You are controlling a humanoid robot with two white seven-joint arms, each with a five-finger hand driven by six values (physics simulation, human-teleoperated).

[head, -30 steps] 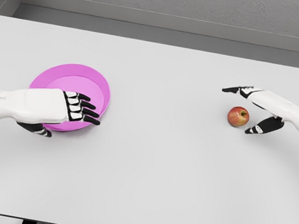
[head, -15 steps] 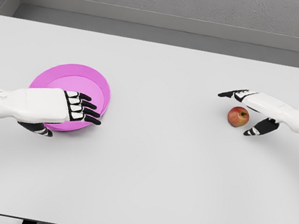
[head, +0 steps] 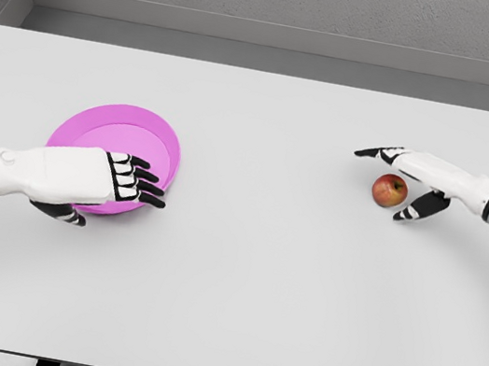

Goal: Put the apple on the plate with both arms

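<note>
While the round pink plastic plate (head: 112,127) lies at the desk's (head: 245,287) nine o'clock side, its near rim is covered by the left hand (head: 98,181), whose fingers (head: 142,186) are curled over that rim; whether the rim is actually gripped cannot be told. Well apart, toward three o'clock, the small red-yellow apple (head: 389,190) rests on the bare desk. It is bracketed by the right hand (head: 420,181), whose fingers are spread and released, index past its twelve o'clock, thumb at its four o'clock. The right hand is judged far nearer.
</note>
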